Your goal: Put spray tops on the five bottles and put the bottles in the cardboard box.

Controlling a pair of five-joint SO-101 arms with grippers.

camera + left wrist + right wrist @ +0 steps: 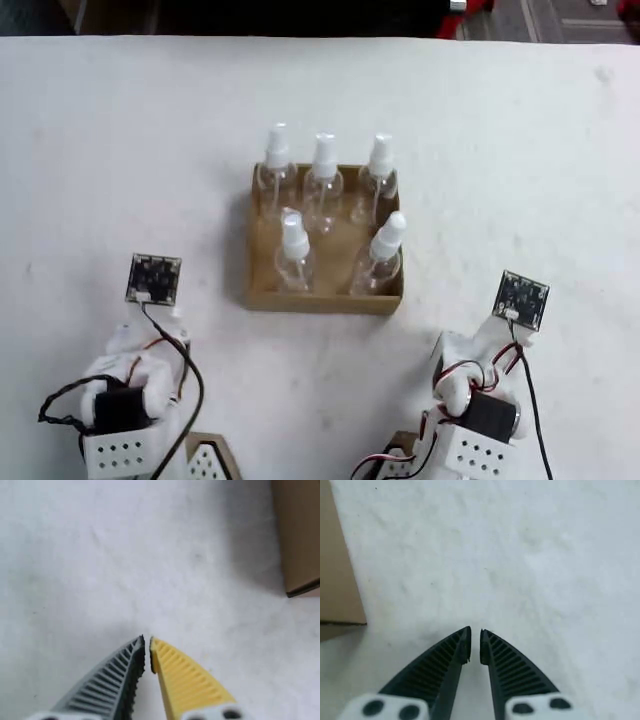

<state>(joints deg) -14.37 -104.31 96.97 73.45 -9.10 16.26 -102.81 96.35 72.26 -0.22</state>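
Several clear bottles with white spray tops stand upright in the shallow cardboard box (258,296) at the table's middle: three in the back row, such as the middle one (322,185), and two in front (294,252) (379,258). My left gripper (147,650) is shut, grey and yellow fingers together with nothing between them, over bare table beside the box's corner (299,545). My right gripper (475,642) is shut too, black fingers nearly touching, holding nothing, with the box's side (337,580) off to one edge. Both arms (135,390) (480,390) sit near the table's front edge.
The white table (120,150) spreads wide on all sides of the box. A dark floor and red objects lie beyond its far edge.
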